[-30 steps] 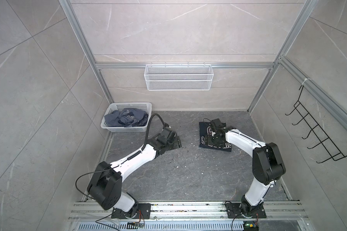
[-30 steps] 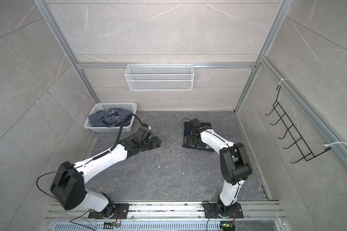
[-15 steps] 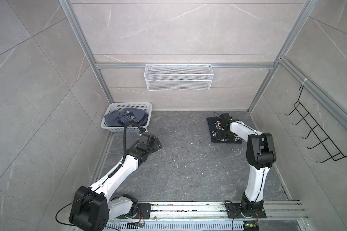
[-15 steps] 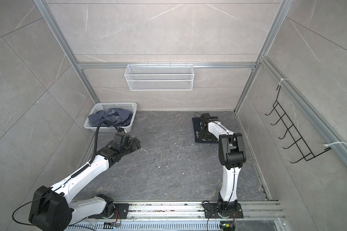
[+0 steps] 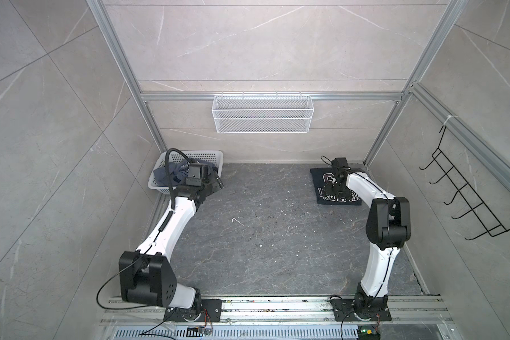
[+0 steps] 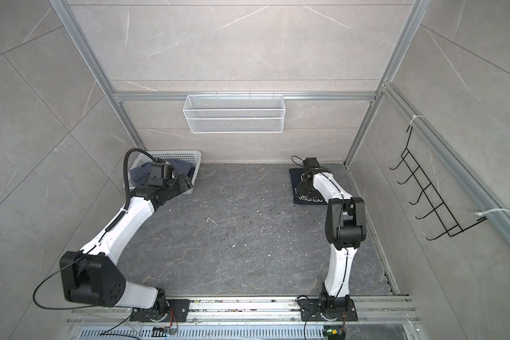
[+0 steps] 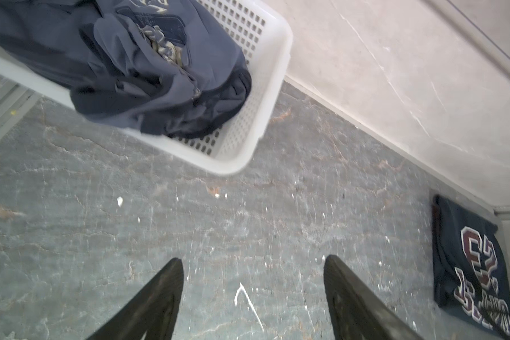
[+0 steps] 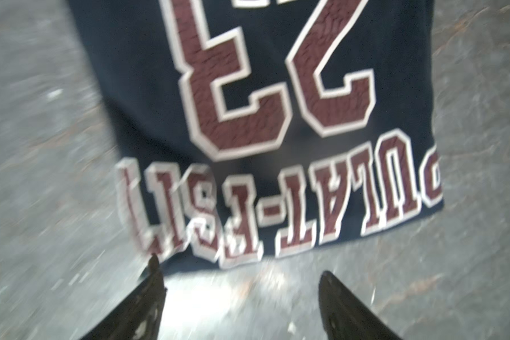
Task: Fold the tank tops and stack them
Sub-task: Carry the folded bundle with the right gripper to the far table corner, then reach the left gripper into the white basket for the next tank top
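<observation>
In both top views the navy tank top [image 5: 321, 191] lies folded at 2 o'clock, and the blue-grey tank top [image 5: 162, 173] is crumpled in the basket [image 5: 206, 153] at 10.

Left wrist: left gripper [image 7: 253, 262] is wide and empty.

Right wrist: right gripper [image 8: 239, 268] is wide and empty, at the navy one's edge.

About halfway, I'd say.

Counted one white perforated plastic basket [image 5: 200, 153], at the surface's far-left corner. Cloth tank tops numbered two: a slate blue-grey sleeveless top [image 7: 159, 67] crumpled in that basket, and a near-black navy sleeveless top with a red "23" print [image 5: 318, 191] at the far-right corner. One white wire-mesh shelf [image 5: 262, 117] hung on the back wall; one black wire hook rack [image 5: 470, 203] on the right wall. White-and-black robot arms were two, left arm [image 5: 174, 217] and right arm [image 5: 376, 270]. Each carried one gripper: left gripper [image 7: 253, 265], right gripper [image 8: 239, 270].
</observation>
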Available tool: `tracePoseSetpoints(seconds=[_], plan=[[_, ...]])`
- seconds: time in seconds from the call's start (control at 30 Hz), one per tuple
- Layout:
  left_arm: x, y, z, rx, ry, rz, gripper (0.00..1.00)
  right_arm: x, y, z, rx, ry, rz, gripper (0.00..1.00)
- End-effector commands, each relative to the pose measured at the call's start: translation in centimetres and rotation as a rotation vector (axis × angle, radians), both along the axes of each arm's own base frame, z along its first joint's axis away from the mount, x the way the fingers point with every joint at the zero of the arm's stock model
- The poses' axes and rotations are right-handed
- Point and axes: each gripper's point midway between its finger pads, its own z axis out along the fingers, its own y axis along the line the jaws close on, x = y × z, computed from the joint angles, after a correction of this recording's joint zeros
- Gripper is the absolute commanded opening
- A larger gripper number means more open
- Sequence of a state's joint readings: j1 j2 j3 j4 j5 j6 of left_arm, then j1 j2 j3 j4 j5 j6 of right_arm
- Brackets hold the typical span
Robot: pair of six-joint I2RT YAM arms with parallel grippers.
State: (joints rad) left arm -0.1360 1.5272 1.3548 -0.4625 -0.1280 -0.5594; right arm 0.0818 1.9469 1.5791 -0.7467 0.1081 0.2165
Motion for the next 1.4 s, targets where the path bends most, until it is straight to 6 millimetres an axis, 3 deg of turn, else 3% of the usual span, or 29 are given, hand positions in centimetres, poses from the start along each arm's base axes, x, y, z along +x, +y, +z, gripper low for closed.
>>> tracePoseSetpoints(seconds=[0.0,0.1,0.2,0.43,0.6,0.67,0.73,0.83,1.03,1.1,1.2,1.3,1.37], plan=[[1.6,4.3,-0.4,0.055,0.081,0.094,0.77,-1.9,4.0,4.6,0.171,-0.111,0.049,0.83],[3.3,8.0,-0.5,0.127,0.144,0.197,0.77,-4.7,6.0,6.2,0.274,-0.152,0.07,0.83],[5.7,10.0,-1.2,0.204,0.201,0.22,0.77,-7.4,7.4,7.6,0.371,-0.193,0.076,0.83],[10.9,10.2,-4.8,0.294,0.26,0.111,0.79,-13.4,10.4,10.2,0.627,-0.197,0.093,0.87],[12.4,10.0,-8.2,0.311,0.313,0.058,0.84,-16.8,10.1,9.0,0.632,-0.176,0.059,0.93],[12.8,9.9,-9.4,0.315,0.344,0.046,0.86,-17.6,9.5,8.2,0.614,-0.174,0.036,0.99],[13.1,9.9,-11.9,0.315,0.401,0.036,0.86,-18.3,9.2,7.4,0.604,-0.157,0.019,0.99],[13.3,10.0,-13.6,0.311,0.43,0.038,0.83,-18.9,9.2,6.9,0.616,-0.154,0.004,0.99],[13.7,9.5,-15.8,0.268,0.464,0.032,0.6,-19.0,9.1,6.8,0.615,-0.148,-0.01,0.99],[13.8,9.4,-15.6,0.252,0.46,0.041,0.46,-18.9,9.0,6.8,0.609,-0.147,-0.012,0.99],[14.1,9.4,-13.9,0.221,0.416,0.06,0.24,-18.9,8.9,6.8,0.603,-0.142,-0.017,0.99],[14.4,9.8,-10.7,0.192,0.347,0.083,0.04,-18.9,8.8,6.7,0.599,-0.136,-0.02,0.98],[14.4,10.2,-8.4,0.167,0.297,0.102,0.0,-19.0,8.8,6.7,0.597,-0.139,-0.023,0.98]])
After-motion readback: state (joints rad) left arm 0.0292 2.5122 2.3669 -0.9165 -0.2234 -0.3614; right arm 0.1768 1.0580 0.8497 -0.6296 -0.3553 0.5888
